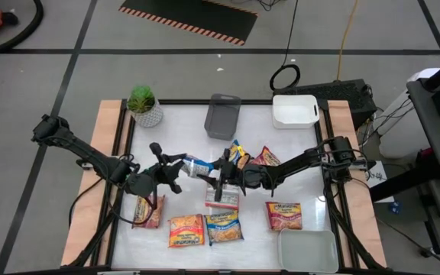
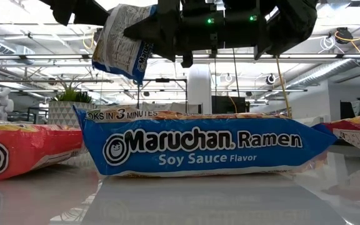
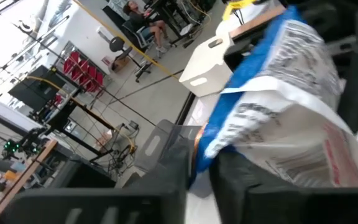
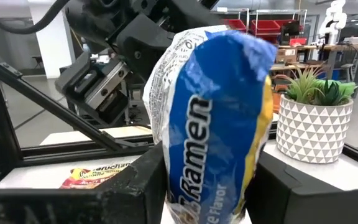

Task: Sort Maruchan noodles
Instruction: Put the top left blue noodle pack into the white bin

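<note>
Both arms meet over the middle of the tabletop [image 1: 296, 221], where a blue ramen packet [image 1: 198, 166] hangs in the air between them. The right tool [image 1: 214, 171] reaches in from 3 o'clock and is closing on one end of that packet, which the right wrist view shows standing upright between its fingers [image 4: 135, 180]. The left tool [image 1: 176, 169] comes from 9 o'clock and sits at the packet's other end; its fingers [image 3: 166, 180] look slightly parted around the edge, though I cannot tell whether they grip it.

The other packets lie flat: a white-and-red packet [image 1: 222, 198] directly below the tools, a red packet [image 1: 148, 211] at 8 o'clock, an orange packet [image 1: 186, 231] and a blue soy sauce packet [image 1: 224, 228] (the one filling the low view) near 6 o'clock, and another orange packet [image 1: 283, 216] at 4 o'clock. Two more [image 1: 252, 157] lie beside the right arm.

A grey tray [image 1: 222, 116] and white tray [image 1: 294, 111] stand toward 12 o'clock, with a potted plant [image 1: 143, 105] at 11 o'clock.
</note>
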